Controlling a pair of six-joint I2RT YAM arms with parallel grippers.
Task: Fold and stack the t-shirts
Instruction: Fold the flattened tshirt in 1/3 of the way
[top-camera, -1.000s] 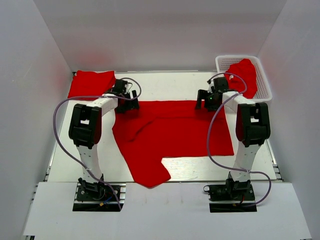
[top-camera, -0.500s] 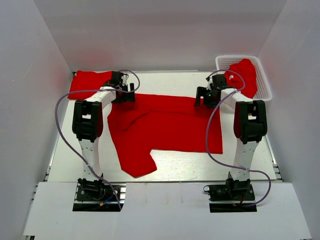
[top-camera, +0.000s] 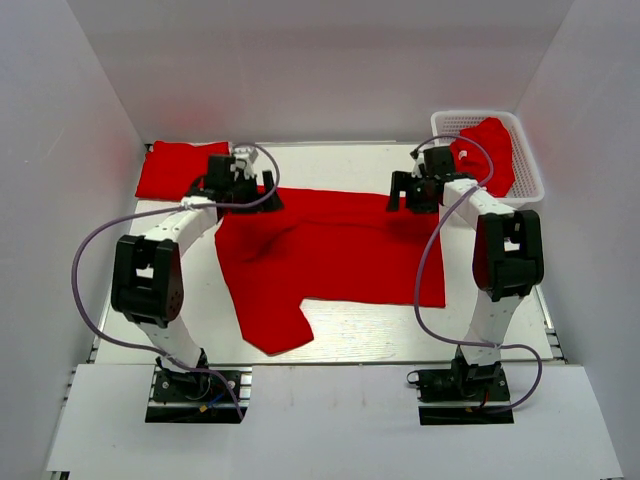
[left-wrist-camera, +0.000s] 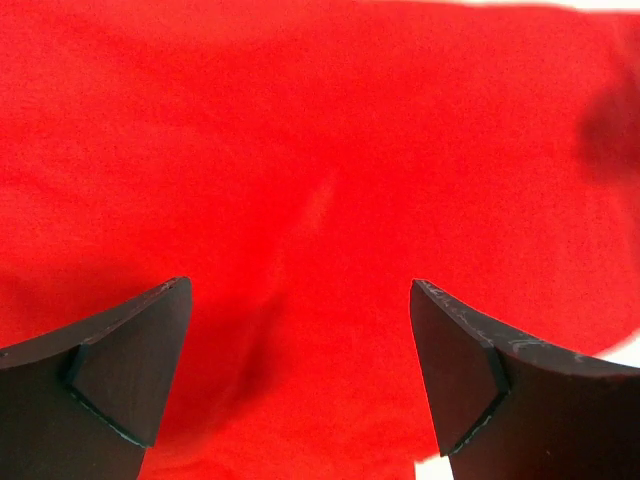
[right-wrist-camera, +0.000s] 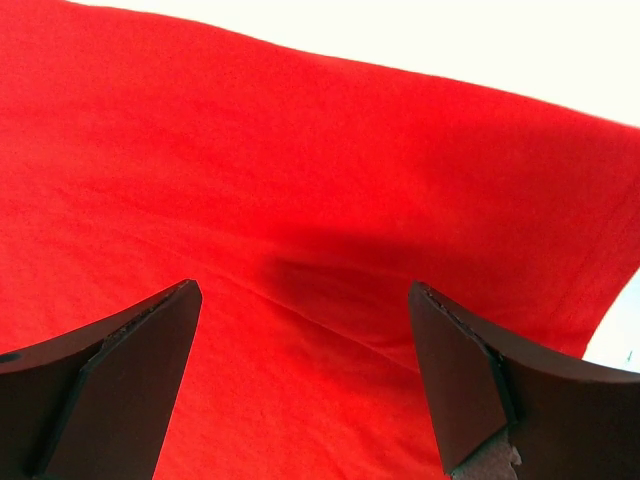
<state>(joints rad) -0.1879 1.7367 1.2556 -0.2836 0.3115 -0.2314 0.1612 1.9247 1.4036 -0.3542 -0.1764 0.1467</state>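
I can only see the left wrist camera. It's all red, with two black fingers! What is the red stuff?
Observer: It's a spread t-shirt, lying open on the table, with one sleeve pointing toward the near edge.
Operator: Is it the only shirt?
Observer: No. A folded t-shirt, also red, lies flat at the far left corner.
Operator: Any more?
Observer: Yes, a crumpled t-shirt sits in a white basket at the far right corner.
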